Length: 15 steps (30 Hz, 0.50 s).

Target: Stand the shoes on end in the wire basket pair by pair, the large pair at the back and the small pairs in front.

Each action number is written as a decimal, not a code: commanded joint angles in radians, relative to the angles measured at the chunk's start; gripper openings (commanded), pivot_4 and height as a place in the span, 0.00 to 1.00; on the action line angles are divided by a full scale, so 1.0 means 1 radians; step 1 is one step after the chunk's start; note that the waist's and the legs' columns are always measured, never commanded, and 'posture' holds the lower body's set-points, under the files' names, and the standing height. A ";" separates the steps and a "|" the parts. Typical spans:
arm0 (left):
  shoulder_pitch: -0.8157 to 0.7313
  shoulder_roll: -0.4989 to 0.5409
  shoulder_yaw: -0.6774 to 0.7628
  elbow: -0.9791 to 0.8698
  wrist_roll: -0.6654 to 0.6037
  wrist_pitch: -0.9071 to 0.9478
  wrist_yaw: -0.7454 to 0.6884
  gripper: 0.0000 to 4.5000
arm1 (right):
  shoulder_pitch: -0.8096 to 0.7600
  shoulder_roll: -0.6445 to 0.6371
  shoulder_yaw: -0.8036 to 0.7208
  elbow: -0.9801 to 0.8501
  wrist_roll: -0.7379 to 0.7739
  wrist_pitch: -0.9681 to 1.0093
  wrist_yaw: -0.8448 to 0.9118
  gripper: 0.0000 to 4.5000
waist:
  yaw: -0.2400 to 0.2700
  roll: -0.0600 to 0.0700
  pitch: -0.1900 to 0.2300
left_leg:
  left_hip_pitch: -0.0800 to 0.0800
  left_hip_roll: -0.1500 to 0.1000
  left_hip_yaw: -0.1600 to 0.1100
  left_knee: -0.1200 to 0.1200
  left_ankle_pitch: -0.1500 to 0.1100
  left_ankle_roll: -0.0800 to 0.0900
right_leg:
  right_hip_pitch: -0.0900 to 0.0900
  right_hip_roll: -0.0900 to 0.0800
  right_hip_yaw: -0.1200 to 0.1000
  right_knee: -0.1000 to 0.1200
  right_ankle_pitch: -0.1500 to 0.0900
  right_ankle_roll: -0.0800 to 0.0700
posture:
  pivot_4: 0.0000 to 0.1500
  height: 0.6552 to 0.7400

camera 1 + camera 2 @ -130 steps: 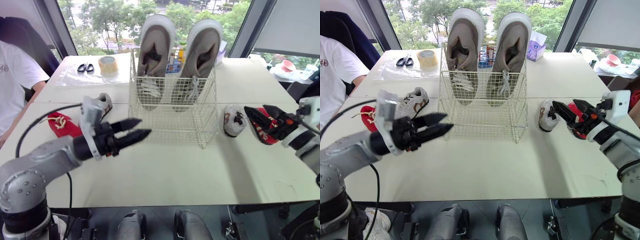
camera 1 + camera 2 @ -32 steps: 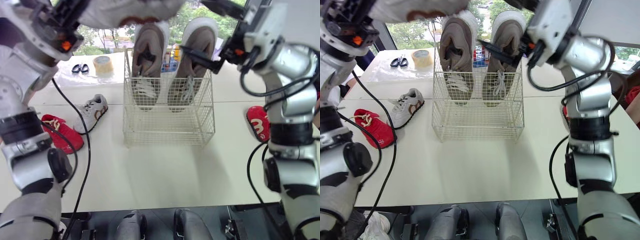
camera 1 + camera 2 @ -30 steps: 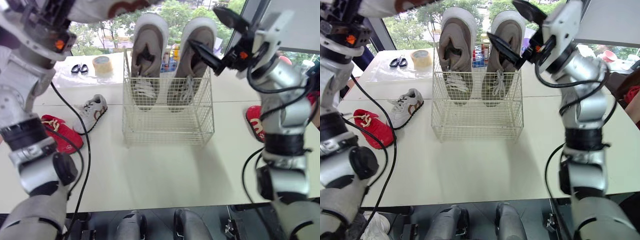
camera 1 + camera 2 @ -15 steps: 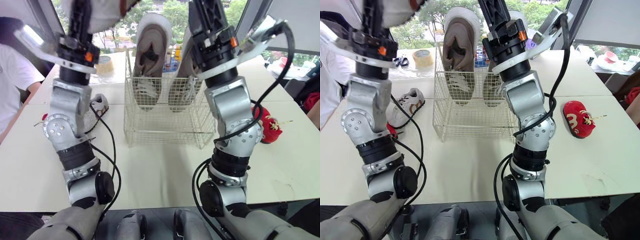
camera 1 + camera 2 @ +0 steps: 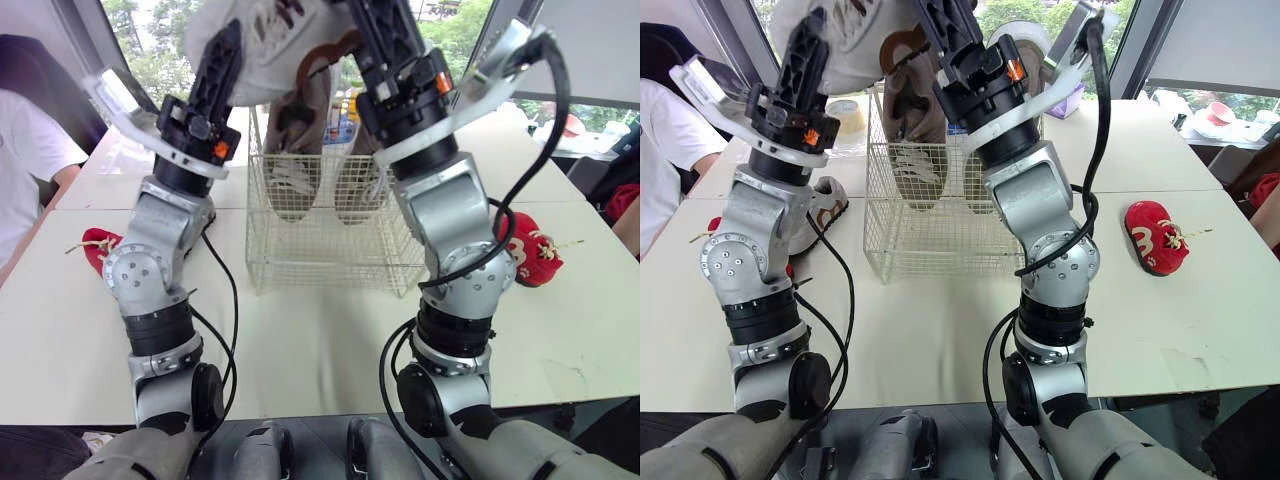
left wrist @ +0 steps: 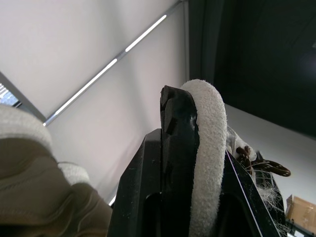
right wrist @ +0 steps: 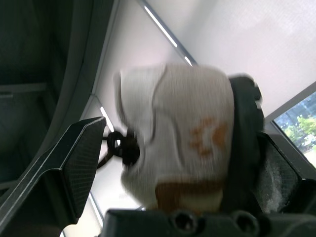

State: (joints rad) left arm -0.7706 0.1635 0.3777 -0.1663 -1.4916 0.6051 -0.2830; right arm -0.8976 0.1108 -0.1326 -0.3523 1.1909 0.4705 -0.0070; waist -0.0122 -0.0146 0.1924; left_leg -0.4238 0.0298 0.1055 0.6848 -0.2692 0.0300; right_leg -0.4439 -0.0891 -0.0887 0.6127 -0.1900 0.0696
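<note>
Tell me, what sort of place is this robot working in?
Likely an office or lab room: tall windows looking onto trees, pushed-together white tables, and a person seated at the side.

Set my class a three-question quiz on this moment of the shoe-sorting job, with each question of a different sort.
1. True or false: the large tan pair of shoes stands on end at the back of the white wire basket.
2. What does the left gripper hold above the basket? A) a roll of tape B) a small white shoe with brown trim C) scissors
3. Fill in: the small red shoe on the table at the robot's right lies ___ the basket.
Key: 1 true; 2 B; 3 outside.
</note>
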 commanded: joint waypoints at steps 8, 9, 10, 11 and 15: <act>0.007 0.023 -0.033 -0.031 0.031 -0.001 -0.006 0.06 | -0.007 0.096 0.118 -0.156 -0.026 -0.041 -0.058 0.42 | 0.000 0.000 0.000 | 0.000 0.000 0.000 0.000 0.000 0.000 | 0.000 0.000 0.000 -0.001 0.000 0.000 | 1.00 1.00; 0.011 0.028 -0.040 -0.035 0.041 0.003 -0.008 0.06 | -0.012 0.084 0.099 -0.137 -0.014 -0.043 -0.047 0.33 | 0.000 0.000 0.000 | 0.000 0.000 0.000 0.000 0.000 0.000 | 0.000 0.000 0.000 -0.001 0.000 0.000 | 1.00 1.00; 0.014 0.033 -0.046 -0.039 0.050 0.006 -0.010 0.06 | -0.018 0.064 0.074 -0.110 0.001 -0.042 -0.027 0.24 | 0.000 0.000 0.000 | 0.000 0.000 0.000 0.000 0.000 0.000 | 0.000 0.000 0.000 -0.001 0.000 0.000 | 1.00 1.00; 0.019 0.039 -0.052 -0.045 0.060 0.009 -0.007 0.06 | -0.023 0.043 0.050 -0.085 0.013 -0.040 -0.010 0.18 | 0.000 0.000 0.000 | 0.000 0.000 0.000 0.000 0.000 0.000 | 0.000 0.000 0.000 -0.001 0.000 0.000 | 1.00 1.00; 0.040 0.069 -0.062 -0.067 0.070 0.030 0.002 0.29 | -0.033 0.014 0.027 -0.055 0.017 -0.037 0.015 0.14 | -0.001 0.000 0.000 | 0.000 0.000 0.000 0.000 0.000 0.000 | 0.000 0.000 0.000 -0.002 0.000 0.000 | 1.00 1.00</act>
State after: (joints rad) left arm -0.7462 0.2168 0.3536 -0.2178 -1.4444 0.6046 -0.2948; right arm -0.8825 0.1247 -0.1167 -0.3577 1.1679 0.4403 -0.0344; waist -0.0127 -0.0143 0.1925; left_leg -0.4239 0.0299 0.1053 0.6844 -0.2694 0.0303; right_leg -0.4443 -0.0889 -0.0888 0.6110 -0.1902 0.0695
